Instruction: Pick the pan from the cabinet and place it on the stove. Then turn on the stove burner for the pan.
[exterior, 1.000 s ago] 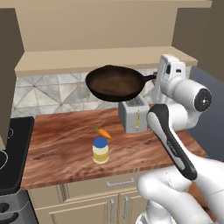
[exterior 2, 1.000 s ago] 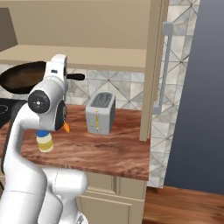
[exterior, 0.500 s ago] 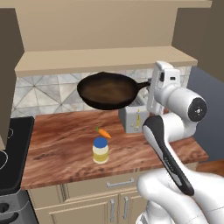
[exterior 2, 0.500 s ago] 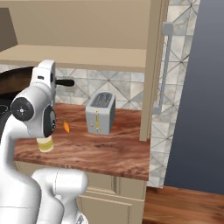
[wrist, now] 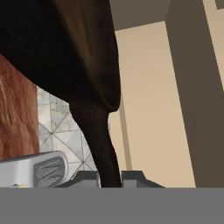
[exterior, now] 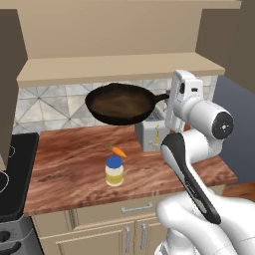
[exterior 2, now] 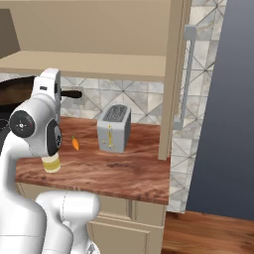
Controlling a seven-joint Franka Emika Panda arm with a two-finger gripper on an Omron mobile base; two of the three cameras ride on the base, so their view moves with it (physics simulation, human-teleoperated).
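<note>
Pan (exterior: 120, 102) in the air, then: I hold it partway along its long black handle, my gripper (wrist: 109, 178) pinched tight on that thin stem, and the bowl hangs well out to my left, above the wooden counter (exterior: 74, 164) and clear of the open cabinet (exterior: 114, 35). It sits a little tilted in the left base view, though I cannot judge from these angles how level it really is.

The stove (exterior: 12, 174) lies at the far left edge of that view, well apart from the pan, so most of the carry is ahead of me, and the burner knob after that.

My worry is the grip. A wide pan held only partway along its handle wants to twist between my fingertips, and a quick swing could let the bowl roll down or slip free. Below its path stand a yellow jar with a blue lid (exterior: 114, 171) and a small carrot (exterior: 117, 151), with the toaster (exterior: 150, 132) just beside my arm; a sagging pan could knock any of them. I would move slowly and keep it high until it is over the glass.
</note>
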